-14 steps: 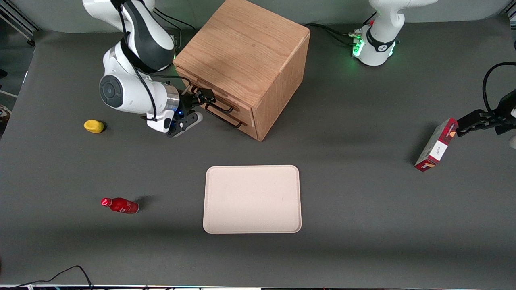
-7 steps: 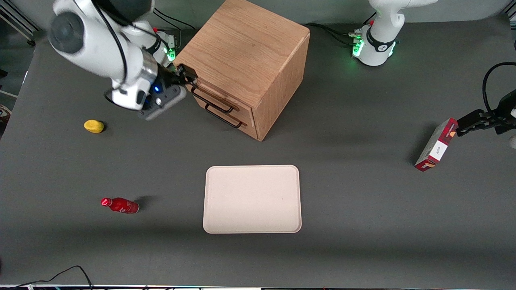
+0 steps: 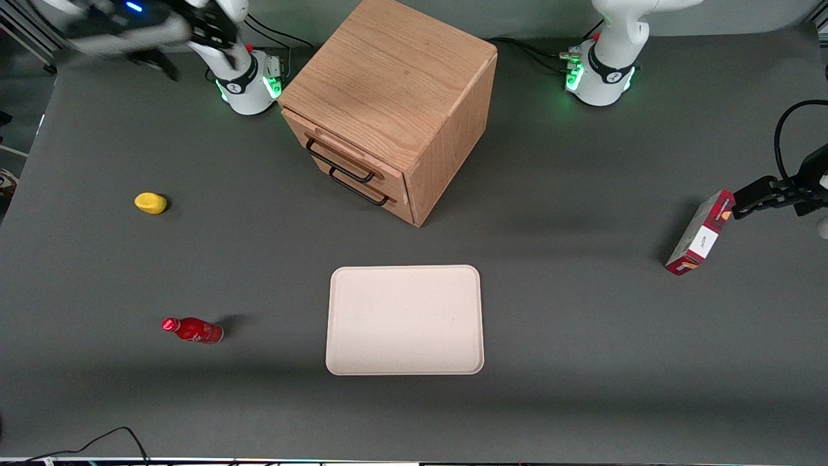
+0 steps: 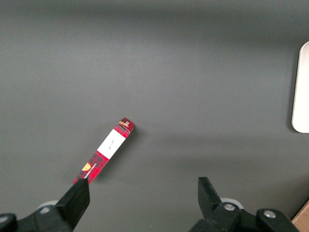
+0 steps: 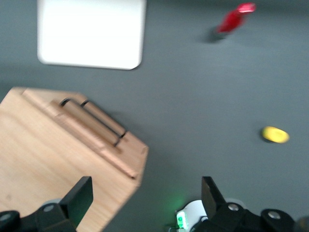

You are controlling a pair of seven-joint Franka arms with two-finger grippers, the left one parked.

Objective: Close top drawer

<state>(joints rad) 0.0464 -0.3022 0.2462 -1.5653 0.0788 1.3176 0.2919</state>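
1. Gripper (image 5: 147, 203): fingers spread wide, holding nothing, raised high over the desk's working-arm corner.
2. Top drawer (image 3: 346, 150): nearly flush in the cabinet (image 3: 394, 77), near the desk's rear edge.

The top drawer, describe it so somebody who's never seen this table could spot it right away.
Find the big oak cabinet standing beside the working arm's base, with the gripper empty, open and high above it. Two black bar handles sit on its front. The top drawer is the upper panel, just under the cabinet's top, above the bottom drawer.
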